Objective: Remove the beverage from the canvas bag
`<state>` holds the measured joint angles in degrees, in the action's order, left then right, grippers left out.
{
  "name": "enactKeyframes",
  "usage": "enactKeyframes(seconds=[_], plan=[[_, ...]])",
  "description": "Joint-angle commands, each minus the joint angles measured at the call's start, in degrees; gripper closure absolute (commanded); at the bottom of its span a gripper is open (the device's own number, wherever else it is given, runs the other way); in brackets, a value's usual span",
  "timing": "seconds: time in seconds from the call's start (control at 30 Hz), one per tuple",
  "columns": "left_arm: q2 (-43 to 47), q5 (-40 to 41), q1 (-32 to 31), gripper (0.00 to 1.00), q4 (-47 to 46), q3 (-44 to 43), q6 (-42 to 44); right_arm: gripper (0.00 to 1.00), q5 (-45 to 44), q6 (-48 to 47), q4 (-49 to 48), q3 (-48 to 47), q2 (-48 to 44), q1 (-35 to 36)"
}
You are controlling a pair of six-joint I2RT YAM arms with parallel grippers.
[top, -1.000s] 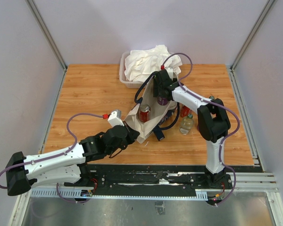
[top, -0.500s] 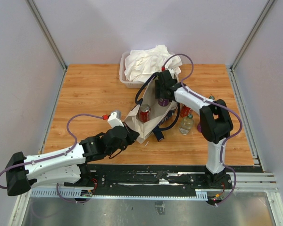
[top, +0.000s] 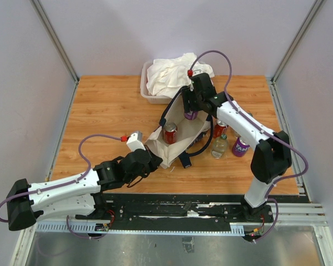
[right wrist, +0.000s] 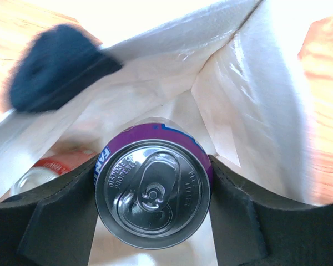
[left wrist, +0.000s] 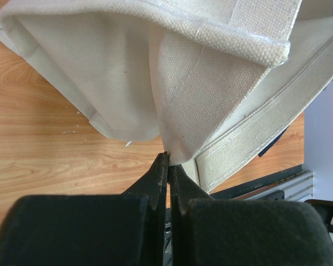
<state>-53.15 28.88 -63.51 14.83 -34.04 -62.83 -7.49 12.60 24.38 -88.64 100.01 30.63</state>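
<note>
Beverage can [right wrist: 152,191] in right gripper [right wrist: 152,205]; canvas bag [right wrist: 250,100] open

**Purple can** [right wrist: 152,191]: lid embossed "DISPOSE OF PROPERLY" along its left rim. The side wall has white letters beginning "FA", the rest hidden.
**Red can** [right wrist: 44,169], left of the purple can, inside the bag [right wrist: 255,83]: white print, too blurred to read.
**Second purple can** [top: 241,146], right of the first: white lettering, too small to read.

Even, diffuse overhead light, soft shadows on the table [top: 100,105]; right wrist view blown out across the canvas bag [right wrist: 255,72], navy strap [right wrist: 55,66] blurred, purple can [right wrist: 152,194] sharp.
</note>
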Motion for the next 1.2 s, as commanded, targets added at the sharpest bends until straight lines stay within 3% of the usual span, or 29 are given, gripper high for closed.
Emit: enactKeyframes(seconds=[0.0, 0.27, 0.5, 0.83, 1.17], plan=[[-0.5, 1.0, -0.2, 0.99, 3.7, 0.9, 0.5, 0.99, 0.3, -5.0, -0.1, -2.1, -9.2, 3.0], [0.0, 2.3, -0.2, 1.0, 5.3, 0.4, -0.7, 0.99, -0.1, -6.4, 4.1, 0.1, -19.9, 4.4], [1.9, 4.4, -0.1, 1.0, 5.8, 0.4, -1.6, 0.99, -9.2, -5.5, 9.2, 9.2, -35.2, 4.7], [2.8, 4.9, -0.2, 1.0, 6.7, 0.7, -2.9, 0.99, -23.5, 5.2, 20.1, 26.7, -57.0, 4.6], [4.9, 5.9, -0.2, 1.0, 8.1, 0.6, -3.7, 0.99, -24.6, 16.1, 24.1, 40.2, -64.1, 4.6]])
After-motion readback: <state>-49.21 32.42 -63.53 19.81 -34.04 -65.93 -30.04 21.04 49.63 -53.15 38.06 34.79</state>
